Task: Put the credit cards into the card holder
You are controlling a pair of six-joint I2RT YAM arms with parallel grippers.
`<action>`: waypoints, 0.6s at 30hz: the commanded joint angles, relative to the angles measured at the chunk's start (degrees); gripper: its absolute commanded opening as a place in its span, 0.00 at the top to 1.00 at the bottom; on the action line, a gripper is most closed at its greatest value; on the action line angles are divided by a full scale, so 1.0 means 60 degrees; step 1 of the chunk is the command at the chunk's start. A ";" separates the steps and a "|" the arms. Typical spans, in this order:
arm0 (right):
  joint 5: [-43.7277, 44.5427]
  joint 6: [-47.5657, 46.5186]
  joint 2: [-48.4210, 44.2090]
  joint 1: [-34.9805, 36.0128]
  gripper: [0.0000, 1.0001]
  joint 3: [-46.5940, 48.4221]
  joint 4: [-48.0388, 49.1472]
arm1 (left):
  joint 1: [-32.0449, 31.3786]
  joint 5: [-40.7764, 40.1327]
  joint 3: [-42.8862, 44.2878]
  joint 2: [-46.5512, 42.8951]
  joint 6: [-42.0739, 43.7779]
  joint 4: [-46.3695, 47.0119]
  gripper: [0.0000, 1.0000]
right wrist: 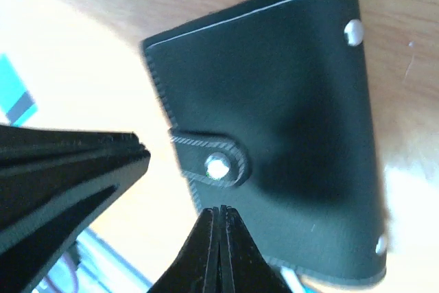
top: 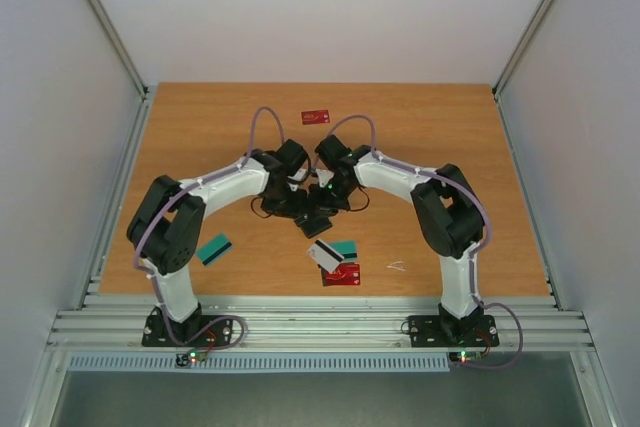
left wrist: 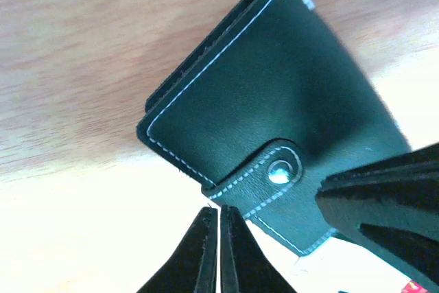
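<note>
Left wrist: card holder (left wrist: 274, 101) at tips of closed left jaws; right jaws closed.

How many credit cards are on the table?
5: red card at the back; teal card at the left; white card, second teal card and second red card overlapping front centre. Others may be hidden.

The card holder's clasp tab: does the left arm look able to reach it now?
Probably yes. The left tool, shut, sits just beside the clasp tab of the card holder with nothing between them. The right tool crowds in close, though.
</note>
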 commanded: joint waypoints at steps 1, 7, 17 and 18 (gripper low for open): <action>-0.0278 -0.0010 -0.1099 -0.0236 0.99 0.0816 -0.0841 | 0.0293 -0.0344 0.0690 -0.1065 0.0149 -0.0433 0.94; -0.0187 -0.0395 -0.2255 -0.0952 0.92 0.1583 -0.1843 | 0.1004 -0.0561 0.1369 -0.2104 0.0373 -0.1035 0.89; 0.0102 -0.1700 -0.4384 -0.4295 0.43 0.1994 -0.2858 | 0.2761 -0.1518 0.1891 -0.3694 0.1196 -0.0924 0.34; 0.0195 -0.1844 -0.4561 -0.4624 0.39 0.2002 -0.2893 | 0.2901 -0.1630 0.1840 -0.3807 0.1260 -0.0814 0.30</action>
